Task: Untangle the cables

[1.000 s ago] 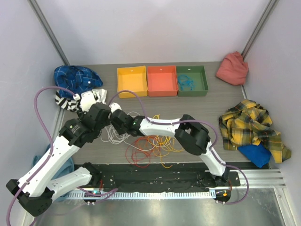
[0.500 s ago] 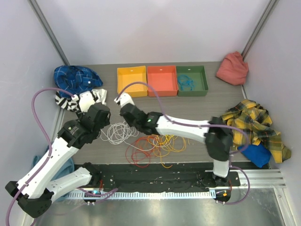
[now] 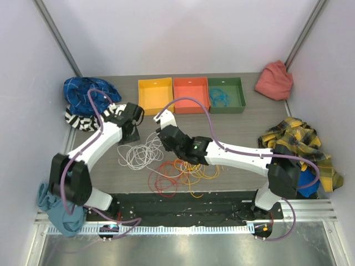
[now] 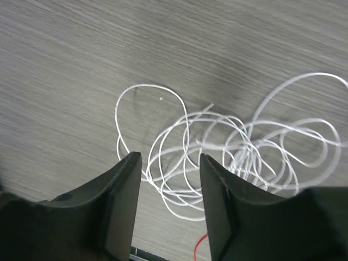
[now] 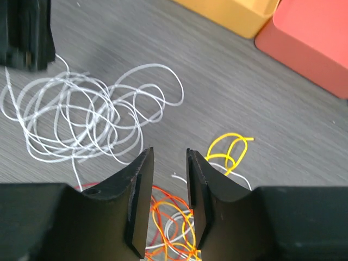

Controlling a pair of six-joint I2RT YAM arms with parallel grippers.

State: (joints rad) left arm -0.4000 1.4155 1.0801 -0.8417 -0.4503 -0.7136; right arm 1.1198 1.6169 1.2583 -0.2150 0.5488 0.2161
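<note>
Hovering with fingers (image 4: pixel 126 196) parted and nothing between them, the left gripper (image 4: pixel 169 163) hangs over the edge of the white cable (image 4: pixel 247 155), a loose coil lying flat on the grey table (image 4: pixel 65 65). The right gripper (image 5: pixel 169 155) shows a narrow, empty gap between its jaws, just beside that coil and above the red, orange and yellow cables (image 3: pixel 186 169), which lie tangled together, overlapping some white strands. Behind them stand a yellow tray (image 3: pixel 155 95), red tray (image 3: pixel 191 94) and green tray (image 3: pixel 226 94).
</note>
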